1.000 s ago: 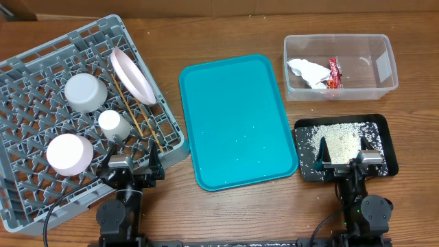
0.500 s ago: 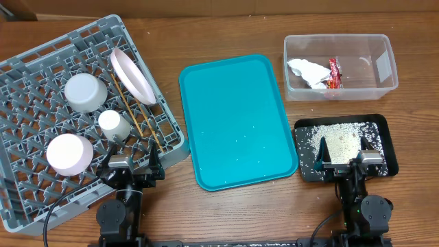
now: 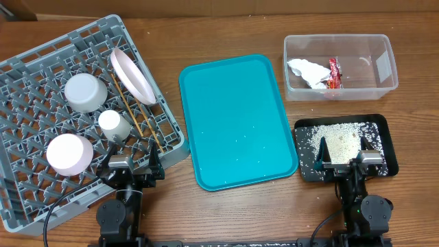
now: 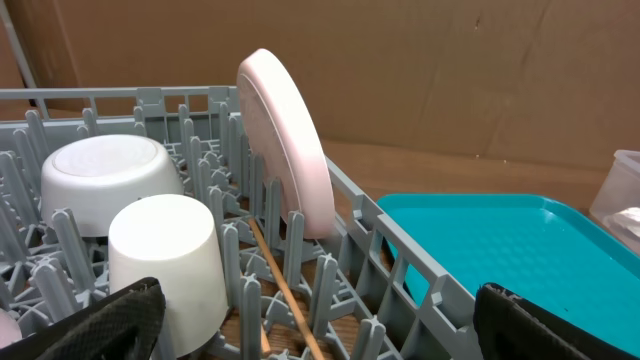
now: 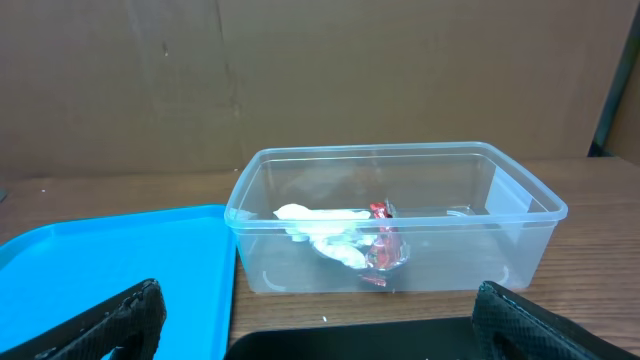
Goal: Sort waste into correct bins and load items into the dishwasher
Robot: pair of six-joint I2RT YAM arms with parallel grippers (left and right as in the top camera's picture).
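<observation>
The grey dishwasher rack [image 3: 27, 75] holds an upright whitish-pink plate [image 3: 132, 75], a grey-white bowl [image 3: 85, 92], a white cup [image 3: 114, 125], a pinkish bowl [image 3: 69, 153] and chopsticks [image 3: 137, 118]. In the clear tub [image 3: 339, 38] lie the white napkin [image 3: 308, 73] and red wrapper [image 3: 334, 73]. Rice crumbs [image 3: 339, 137] cover the black tray [image 3: 381, 134]. My left gripper [image 3: 132, 167] stands open and empty at the rack's near corner, facing the cup [image 4: 170, 265] and plate [image 4: 290, 150]. My right gripper [image 3: 350, 163] is open and empty over the black tray's near edge, facing the tub [image 5: 400, 160].
A large teal tray [image 3: 236, 120] lies between rack and bins, with a few stray crumbs on it. Brown cardboard walls stand behind the wooden table in both wrist views.
</observation>
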